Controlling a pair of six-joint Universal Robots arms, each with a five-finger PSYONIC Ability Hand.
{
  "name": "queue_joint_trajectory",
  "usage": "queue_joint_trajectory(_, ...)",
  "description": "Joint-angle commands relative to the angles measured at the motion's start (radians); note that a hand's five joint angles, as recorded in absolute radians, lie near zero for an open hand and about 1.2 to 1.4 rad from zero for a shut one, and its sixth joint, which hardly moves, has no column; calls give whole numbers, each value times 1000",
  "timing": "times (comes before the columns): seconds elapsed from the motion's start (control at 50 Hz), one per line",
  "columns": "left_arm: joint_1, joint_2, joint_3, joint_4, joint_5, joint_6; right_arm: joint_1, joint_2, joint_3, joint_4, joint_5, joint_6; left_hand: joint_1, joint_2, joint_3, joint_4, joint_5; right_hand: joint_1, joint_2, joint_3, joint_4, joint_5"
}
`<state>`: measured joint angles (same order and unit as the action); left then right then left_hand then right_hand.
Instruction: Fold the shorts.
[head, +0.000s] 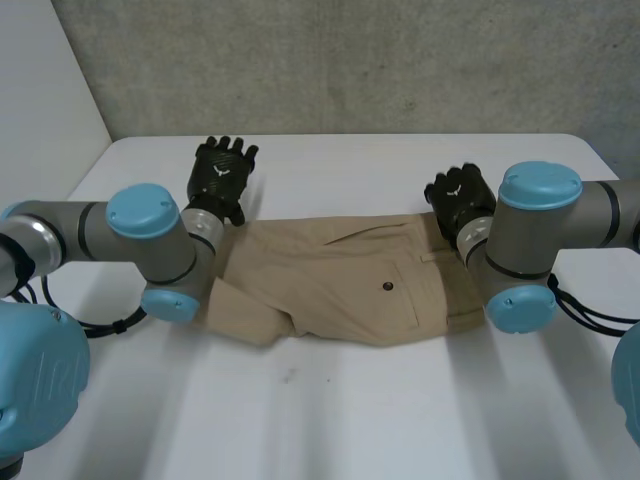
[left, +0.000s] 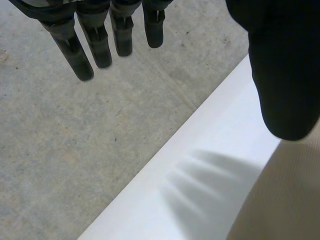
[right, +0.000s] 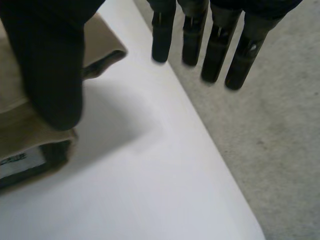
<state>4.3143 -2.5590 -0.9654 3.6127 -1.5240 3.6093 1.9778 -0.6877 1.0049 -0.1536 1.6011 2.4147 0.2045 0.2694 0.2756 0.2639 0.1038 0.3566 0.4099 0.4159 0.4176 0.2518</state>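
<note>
Tan shorts (head: 345, 285) are lying flat across the middle of the white surface (head: 350, 420), stretched sideways between the two arms. A small dark button (head: 387, 287) is showing on the cloth facing up. The end nearest the left arm (head: 120, 235) is bunching into a loose fold, and the right arm (head: 540, 230) is covering part of the other end.

The left robot hand (head: 224, 175) is hanging just past the far left corner of the shorts, toward the grey concrete wall (head: 350, 60). In the left wrist view its fingers (left: 70, 45) are pointing out straight and spread, with the thumb (left: 282, 65) apart from them, and they are gripping nothing. An edge of the shorts (left: 285, 200) is lying below the thumb there.

The right robot hand (head: 458, 198) is sitting at the far right corner of the shorts, by the waistband. In the right wrist view its fingers (right: 217, 55) are also reaching out straight over the surface's far edge, holding nothing. Its thumb (right: 50, 70) is standing in front of the folded waistband; whether it is touching the cloth cannot be told. A white label (right: 17, 162) is peeking out inside the waistband beside the thumb.
</note>
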Motion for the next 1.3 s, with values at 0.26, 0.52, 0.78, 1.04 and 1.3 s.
queue_joint_trajectory(0.26,7,174,-171,-75,15,-4,-7,-92,-37,146,-240,103,-23,-88,-94,-83,-97,-116,-169,-175,-177,-186)
queue_joint_trajectory(0.52,61,154,-144,-206,108,-4,-13,51,-159,170,-256,149,-20,-85,-91,-80,-94,-116,-169,-175,-177,-186)
queue_joint_trajectory(0.78,97,-93,111,-71,120,-1,-16,195,-305,-1,-184,139,24,-41,-48,-36,-50,-84,-137,-143,-145,-153)
queue_joint_trajectory(1.04,97,-251,346,15,142,-3,-17,252,-374,-106,-135,135,76,12,5,17,3,-84,-137,-143,-145,-153)
queue_joint_trajectory(1.3,82,-72,142,-25,137,-11,-17,180,-356,-75,-72,147,41,-24,-30,-18,-32,-90,-143,-149,-151,-159)
